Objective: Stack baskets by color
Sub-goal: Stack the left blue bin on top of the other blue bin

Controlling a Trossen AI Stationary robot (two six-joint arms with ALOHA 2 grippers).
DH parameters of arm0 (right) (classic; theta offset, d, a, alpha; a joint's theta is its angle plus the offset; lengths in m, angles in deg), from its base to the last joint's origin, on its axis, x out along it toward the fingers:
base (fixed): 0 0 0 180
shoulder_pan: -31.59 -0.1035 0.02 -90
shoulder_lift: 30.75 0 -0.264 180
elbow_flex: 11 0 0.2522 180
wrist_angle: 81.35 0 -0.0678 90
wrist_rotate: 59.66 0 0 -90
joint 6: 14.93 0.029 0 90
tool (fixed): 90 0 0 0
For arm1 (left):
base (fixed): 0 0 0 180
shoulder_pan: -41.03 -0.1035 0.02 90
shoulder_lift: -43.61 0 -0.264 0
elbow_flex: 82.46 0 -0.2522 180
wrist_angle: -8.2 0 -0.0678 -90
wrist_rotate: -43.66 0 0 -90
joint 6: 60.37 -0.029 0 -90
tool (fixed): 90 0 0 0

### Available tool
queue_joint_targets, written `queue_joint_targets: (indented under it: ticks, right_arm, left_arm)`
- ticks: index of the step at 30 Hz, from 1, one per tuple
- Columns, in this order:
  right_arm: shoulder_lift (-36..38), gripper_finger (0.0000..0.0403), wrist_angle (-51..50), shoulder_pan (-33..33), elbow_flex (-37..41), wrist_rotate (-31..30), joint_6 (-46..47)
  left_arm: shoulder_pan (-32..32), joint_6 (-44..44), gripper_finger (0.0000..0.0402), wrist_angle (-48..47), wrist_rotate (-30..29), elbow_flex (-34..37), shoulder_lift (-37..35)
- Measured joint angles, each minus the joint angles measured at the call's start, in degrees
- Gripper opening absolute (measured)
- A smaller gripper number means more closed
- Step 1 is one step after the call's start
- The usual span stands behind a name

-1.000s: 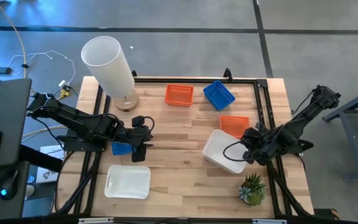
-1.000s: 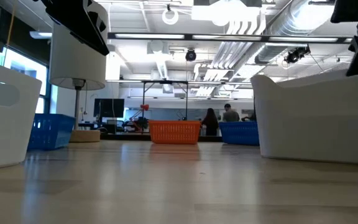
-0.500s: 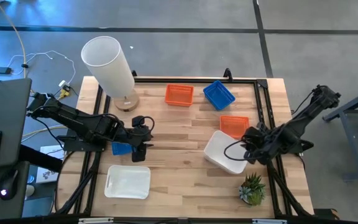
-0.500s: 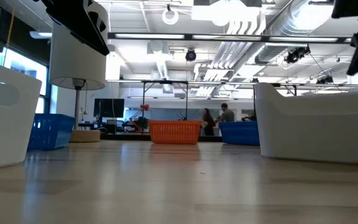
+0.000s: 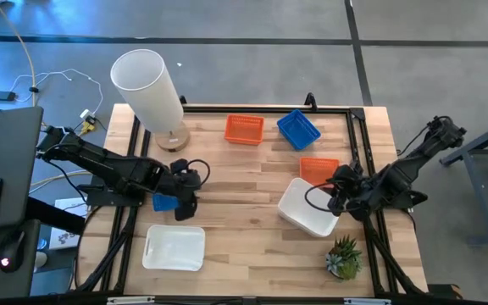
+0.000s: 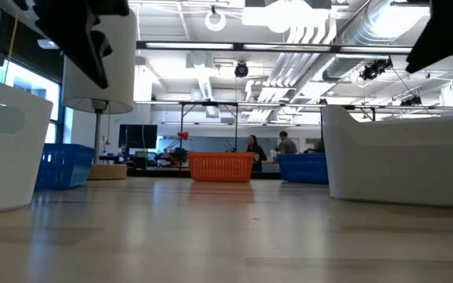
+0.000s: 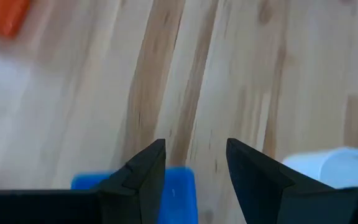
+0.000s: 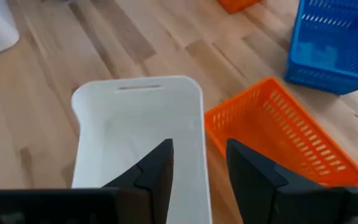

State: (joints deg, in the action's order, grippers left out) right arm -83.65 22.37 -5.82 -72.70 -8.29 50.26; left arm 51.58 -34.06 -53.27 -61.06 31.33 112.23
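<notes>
Baskets lie scattered on my table (image 5: 244, 246), none visibly stacked by color yet. Largest first: a white basket (image 5: 174, 246) near the front left, and a second white basket (image 5: 305, 206) at front right, set at a slant with its long axis running from the table's middle toward the plant (image 5: 343, 257). Just behind it, nearly touching one corner, sits an orange basket (image 5: 318, 169); another orange basket (image 5: 244, 129) and a blue basket (image 5: 298, 129) sit at the back, and a third blue basket (image 5: 165, 202) lies under my left arm.

My right tool (image 5: 339, 193) hangs over the slanted white basket's outer end, fingers released and holding nothing; the basket stretches straight ahead of it, so the right arm is far nearer. My left tool (image 5: 186, 196) hovers beside the left blue basket, also parted and empty; that basket lies just behind its fingertips (image 7: 148, 168)
</notes>
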Motion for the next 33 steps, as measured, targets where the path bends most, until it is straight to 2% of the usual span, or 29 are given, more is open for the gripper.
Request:
queue_joint_targets:
  ticks: [6,16,33]
  right_arm:
    - [0.0,0.0133,3.18,4.31,0.0,0.07,-5.16]
    - [0.0,0.0133,7.84,8.99,0.0,1.77,-12.73]
    - [-0.02,0.0133,7.94,10.16,0.0,2.03,-13.2]
  left_arm:
    - [0.09,5.22,0.0158,-5.75,4.77,0.0,0.0]
    - [0.72,10.65,0.0158,-9.19,5.11,0.0,1.37]
    - [2.99,10.5,0.0158,-9.08,2.63,0.0,15.73]
